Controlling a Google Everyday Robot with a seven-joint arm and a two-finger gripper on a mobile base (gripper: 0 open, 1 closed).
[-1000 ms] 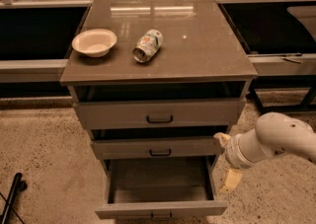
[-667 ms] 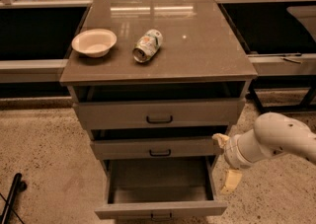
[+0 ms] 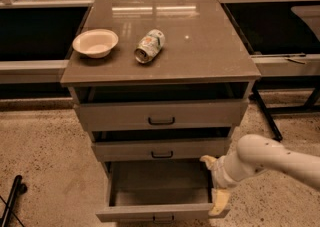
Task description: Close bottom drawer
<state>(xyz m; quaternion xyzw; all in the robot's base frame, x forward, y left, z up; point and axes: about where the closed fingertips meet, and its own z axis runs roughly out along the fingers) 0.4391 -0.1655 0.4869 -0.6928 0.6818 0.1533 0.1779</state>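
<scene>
The bottom drawer (image 3: 160, 213) is the lowest of three grey-brown drawers and stands pulled far out, its deep plain box empty and its small dark handle at the lower frame edge. My gripper (image 3: 214, 182) is at the drawer's right side, on a white arm coming in from the right. Its two yellowish fingers are spread apart: one fingertip (image 3: 207, 160) is near the drawer's back right, the other (image 3: 220, 203) rests by the right end of the front panel. It holds nothing.
The middle drawer (image 3: 161, 149) and top drawer (image 3: 161, 115) stand slightly open. On the cabinet top (image 3: 200, 46) lie a white bowl (image 3: 95, 42) and a tipped can (image 3: 149, 46). Dark shelving runs behind on both sides. A black stand leg (image 3: 12, 198) is at lower left.
My gripper has moved down and to the left, closer to the bottom drawer's right front corner. The drawers, bowl and can have not moved.
</scene>
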